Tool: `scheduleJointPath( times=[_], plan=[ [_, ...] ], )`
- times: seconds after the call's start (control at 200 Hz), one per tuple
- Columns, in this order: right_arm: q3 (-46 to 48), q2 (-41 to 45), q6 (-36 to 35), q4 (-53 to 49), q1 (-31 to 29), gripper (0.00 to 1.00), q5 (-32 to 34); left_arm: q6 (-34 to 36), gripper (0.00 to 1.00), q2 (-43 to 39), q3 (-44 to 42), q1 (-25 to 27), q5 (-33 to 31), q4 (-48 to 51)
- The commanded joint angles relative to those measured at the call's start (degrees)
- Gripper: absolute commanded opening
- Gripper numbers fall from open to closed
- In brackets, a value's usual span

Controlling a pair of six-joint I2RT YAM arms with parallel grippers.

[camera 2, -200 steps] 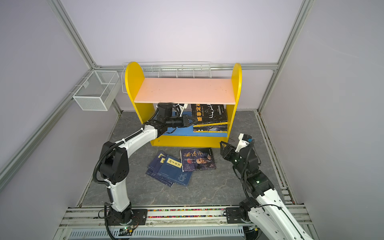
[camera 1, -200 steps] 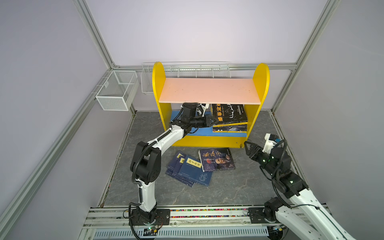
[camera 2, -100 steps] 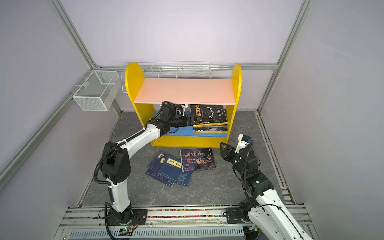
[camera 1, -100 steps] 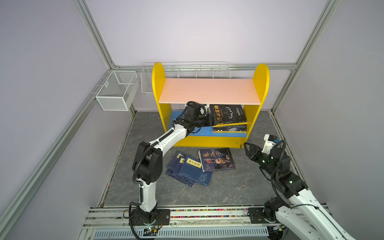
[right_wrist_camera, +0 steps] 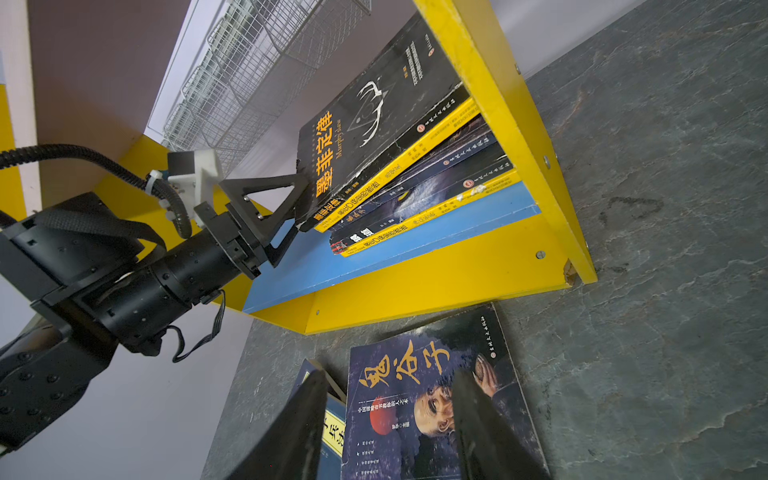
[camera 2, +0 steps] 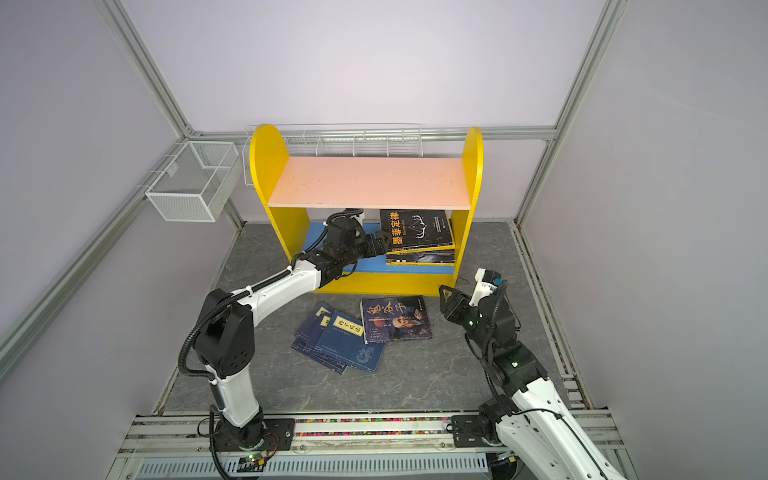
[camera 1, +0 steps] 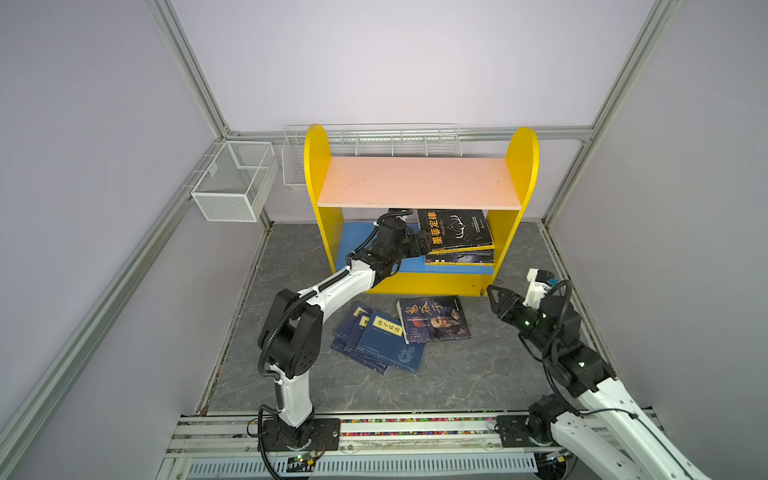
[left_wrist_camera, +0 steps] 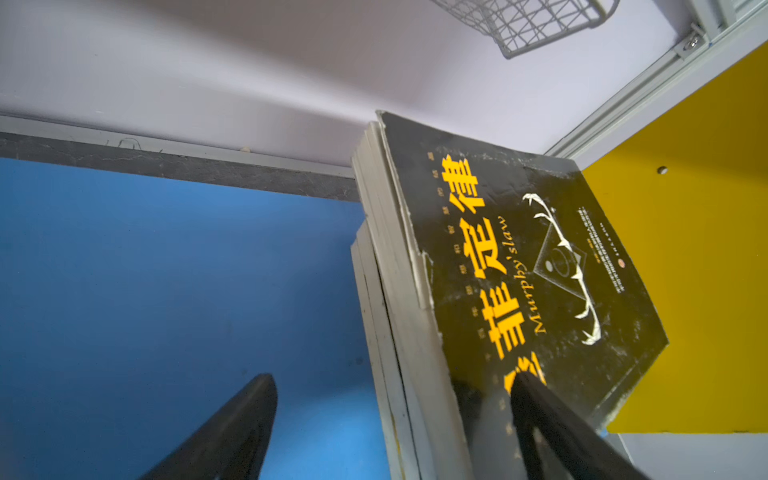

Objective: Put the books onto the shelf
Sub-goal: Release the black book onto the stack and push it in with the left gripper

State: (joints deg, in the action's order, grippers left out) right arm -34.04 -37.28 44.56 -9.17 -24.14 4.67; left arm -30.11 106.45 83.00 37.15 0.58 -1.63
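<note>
Gaping wide, left pincer (right_wrist_camera: 300, 202) sits at the black book (left_wrist_camera: 540, 257); right pincer (right_wrist_camera: 390, 376) hovers half-spread, seemingly empty.

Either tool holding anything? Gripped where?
Nothing held: left tool is open, jaws spread either side of a corner of the black book on the blue board, not clamped; right tool is open and empty near the purple book.

The black left gripper (camera 1: 424, 244) reached forward, fingers (left_wrist_camera: 232, 428) spread wide; the black right gripper (camera 1: 494, 296) hovered low, fingers (right_wrist_camera: 486, 428) parted.
</note>
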Motion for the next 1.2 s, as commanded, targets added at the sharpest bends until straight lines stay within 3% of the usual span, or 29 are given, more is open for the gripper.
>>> scheduleJointPath(
  times=[0.0, 0.17, 0.335, 0.615, 0.92, 1.195],
  plan=[
    [1.1, 1.1, 0.0, 0.7, 0.2, 0.52, -0.5, -2.0, 0.88, -3.2, -0.6, -0.6, -3.7, -9.9],
    [1.5, 1.6, 0.2, 0.2, 0.1, 0.52, -0.2, -6.2, 0.83, -1.1, 3.1, -0.9, -14.3, -2.1],
    [1.7, 2.2, 0.1, -0.4, 0.2, 0.52, 0.2, -9.1, 0.81, 3.2, 8.4, -1.7, -16.7, 2.8],
    [2.1, 4.1, 0.1, -2.4, 0.2, 0.52, 0.9, -8.2, 0.8, 11.8, 19.7, -1.9, -16.9, 9.8],
    [2.2, 4.9, -0.5, -3.5, 0.2, 0.52, 1.8, -7.2, 0.8, 15.4, 23.5, -1.9, -16.1, 10.9],
    [1.7, 4.5, -1.1, -3.6, 0.2, 0.51, 1.5, -6.4, 0.8, 17.4, 23.9, -2.0, -6.1, 4.0]
  ],
)
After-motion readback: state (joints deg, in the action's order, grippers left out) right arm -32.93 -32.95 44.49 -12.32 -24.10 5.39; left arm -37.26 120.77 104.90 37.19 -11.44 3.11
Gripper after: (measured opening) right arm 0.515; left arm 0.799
